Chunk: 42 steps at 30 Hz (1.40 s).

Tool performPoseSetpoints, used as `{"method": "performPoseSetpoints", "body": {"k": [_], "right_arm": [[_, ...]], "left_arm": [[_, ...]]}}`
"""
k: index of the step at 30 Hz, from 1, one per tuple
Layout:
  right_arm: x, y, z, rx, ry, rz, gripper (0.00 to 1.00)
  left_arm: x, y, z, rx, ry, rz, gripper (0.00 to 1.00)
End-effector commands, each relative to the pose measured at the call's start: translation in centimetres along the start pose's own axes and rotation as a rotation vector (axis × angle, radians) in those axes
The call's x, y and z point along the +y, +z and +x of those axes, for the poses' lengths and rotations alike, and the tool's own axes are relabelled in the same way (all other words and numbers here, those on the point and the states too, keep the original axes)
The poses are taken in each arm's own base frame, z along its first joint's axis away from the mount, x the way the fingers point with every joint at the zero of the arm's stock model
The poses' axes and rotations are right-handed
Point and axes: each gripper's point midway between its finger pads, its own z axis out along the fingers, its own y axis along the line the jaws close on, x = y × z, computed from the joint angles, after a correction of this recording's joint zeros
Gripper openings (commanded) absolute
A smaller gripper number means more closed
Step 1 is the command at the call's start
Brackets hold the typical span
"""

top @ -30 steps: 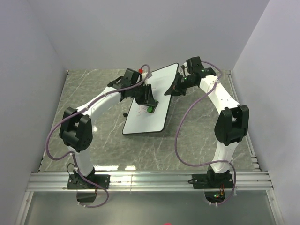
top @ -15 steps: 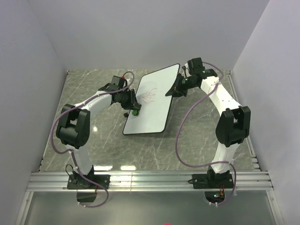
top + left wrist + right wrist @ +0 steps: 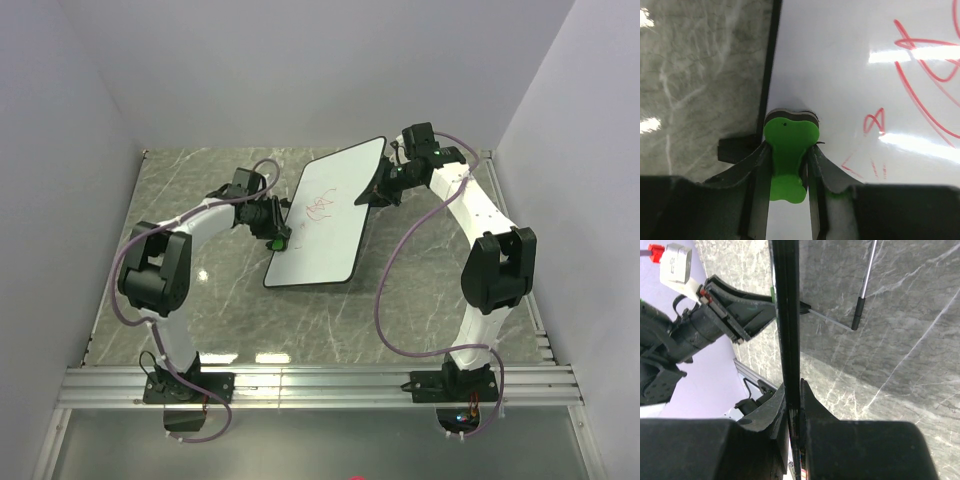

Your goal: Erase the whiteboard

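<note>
The whiteboard lies tilted at the table's middle, its right side raised, with red scribbles on its upper half. My left gripper is shut on the green eraser, which rests at the board's left edge; red marks lie to its right. My right gripper is shut on the board's far right edge, seen edge-on in the right wrist view.
The grey marble table is ringed by white walls. A thin metal rod with a black tip props the board underneath. The aluminium rail runs along the near edge.
My left gripper has swept the eraser leftward off the board's middle to its left edge. The red scribbles now show uncovered. The right gripper kept its hold.
</note>
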Motion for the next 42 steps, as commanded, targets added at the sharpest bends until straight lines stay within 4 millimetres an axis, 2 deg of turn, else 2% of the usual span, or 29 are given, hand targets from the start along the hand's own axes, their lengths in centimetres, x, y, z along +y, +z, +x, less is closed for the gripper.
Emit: {"method": "performPoseSetpoints", "body": {"k": [1, 2, 5, 7, 9, 12, 14, 16, 17, 18, 19, 21, 24, 27, 29, 33, 34, 36, 39, 40, 42], "right_arm": [[-3.3, -1.3, -2.0, -0.119, -0.109, 0.171, 0.00], [-3.5, -1.1, -2.0, -0.113, -0.102, 0.180, 0.00], [-3.7, -0.8, -2.0, -0.107, -0.082, 0.185, 0.00], [-3.7, -0.7, -2.0, -0.104, -0.074, 0.180, 0.00], [-3.6, -0.5, -1.9, -0.099, -0.069, 0.172, 0.00], [-3.5, -0.5, -1.9, -0.095, -0.065, 0.168, 0.00], [-3.5, -0.5, -1.7, -0.094, -0.067, 0.167, 0.00], [-3.6, -0.6, -1.5, -0.092, -0.068, 0.167, 0.00], [-3.5, -0.6, -1.5, -0.094, -0.070, 0.164, 0.00], [-3.6, -0.7, -1.4, -0.093, -0.068, 0.163, 0.00], [-3.6, -0.8, -1.2, -0.091, -0.069, 0.161, 0.00], [-3.7, -0.8, -1.0, -0.091, -0.071, 0.161, 0.00], [-3.9, -1.0, -0.5, -0.090, -0.075, 0.162, 0.00], [-4.1, -1.1, -0.1, -0.085, -0.073, 0.160, 0.00], [-4.2, -1.1, 0.1, -0.086, -0.075, 0.157, 0.00], [-4.6, -0.9, 0.5, -0.077, -0.067, 0.161, 0.00], [-4.8, -0.8, 0.6, -0.075, -0.065, 0.162, 0.00], [-4.7, -0.7, 0.7, -0.071, -0.061, 0.156, 0.00], [-4.8, -0.4, 0.8, -0.063, -0.058, 0.151, 0.00], [-4.8, -0.2, 0.7, -0.061, -0.056, 0.152, 0.00], [-4.8, -0.2, 0.6, -0.061, -0.053, 0.151, 0.00]], "left_arm": [[-4.3, -0.7, 3.7, 0.096, 0.016, 0.099, 0.00], [-6.0, -1.3, 3.8, 0.090, 0.036, 0.147, 0.00], [-9.5, -2.5, 4.5, 0.084, 0.044, 0.266, 0.00], [-11.1, -3.1, 4.9, 0.086, 0.032, 0.323, 0.00], [-12.1, -3.8, 5.0, 0.079, 0.039, 0.358, 0.00], [-12.4, -4.1, 5.2, 0.076, 0.037, 0.377, 0.00], [-11.9, -3.8, 5.6, 0.074, 0.027, 0.373, 0.00], [-11.0, -3.3, 5.1, 0.049, 0.013, 0.364, 0.00], [-9.9, -2.5, 5.8, 0.067, -0.008, 0.343, 0.00], [-9.1, -2.0, 5.7, 0.069, -0.017, 0.334, 0.00], [-7.6, -1.3, 5.5, 0.074, -0.042, 0.308, 0.00], [-6.1, -0.7, 5.3, 0.075, -0.056, 0.286, 0.00], [-3.2, 0.0, 3.9, 0.060, -0.097, 0.234, 0.00], [-2.2, 0.6, 3.2, 0.068, -0.099, 0.206, 0.00], [-2.4, 0.7, 2.2, 0.066, -0.084, 0.203, 0.00], [-4.1, 0.3, 0.7, 0.056, -0.054, 0.233, 0.00], [-5.1, -0.1, -0.1, 0.044, -0.033, 0.247, 0.00], [-6.2, -0.4, -0.2, 0.053, -0.011, 0.254, 0.00], [-9.3, -0.9, -0.9, 0.053, 0.033, 0.300, 0.00], [-10.9, -1.0, -1.0, 0.055, 0.055, 0.319, 0.00], [-12.6, -1.2, -1.1, 0.061, 0.064, 0.348, 0.00]]}}
